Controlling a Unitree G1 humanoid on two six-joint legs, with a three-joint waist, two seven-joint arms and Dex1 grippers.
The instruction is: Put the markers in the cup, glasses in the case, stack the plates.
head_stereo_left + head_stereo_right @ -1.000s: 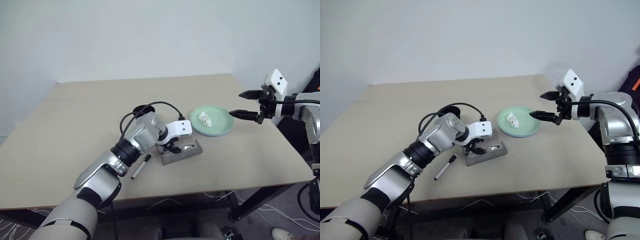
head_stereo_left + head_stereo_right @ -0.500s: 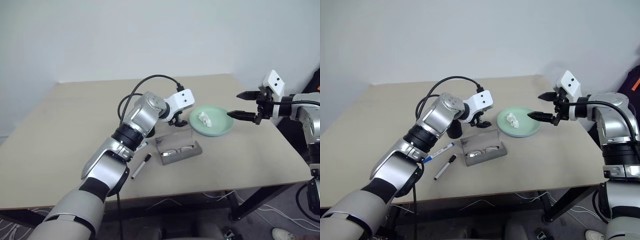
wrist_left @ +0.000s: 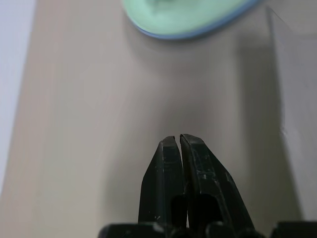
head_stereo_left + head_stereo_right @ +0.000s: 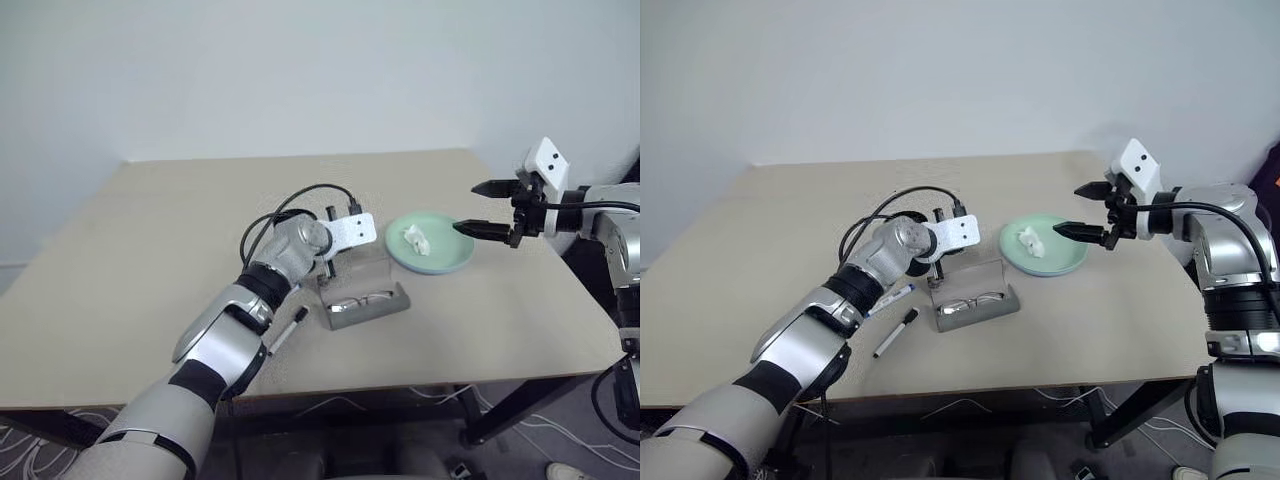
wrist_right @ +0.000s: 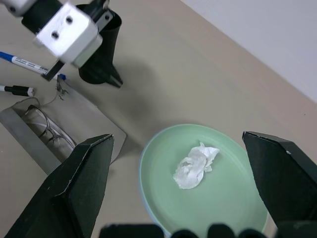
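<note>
The table (image 4: 130,260) carries all task items on its near right half.

The plates (image 5: 237,198) lie toward the right edge, already stacked: the mint green one sits on the light blue one, whose rim shows beneath it in the left wrist view. A crumpled tissue (image 5: 194,166) rests on the green plate.

The case (image 4: 978,305) lies open just left of the plates, lid raised toward the far side. The glasses (image 4: 975,300) lie inside it.

The cup (image 5: 101,52) stands upright on the table behind the case, partly hidden by the left wrist in the head views.

The markers lie on the table left of the case, outside the cup: the blue marker (image 4: 890,297) farther back, the black marker (image 4: 896,332) nearer the front edge.

The left gripper (image 3: 178,141) is fully closed with fingers pressed together, empty, at the back edge of the case lid.

The right gripper (image 4: 478,207) hangs above the right side of the plates, fingers spread wide, holding nothing.
</note>
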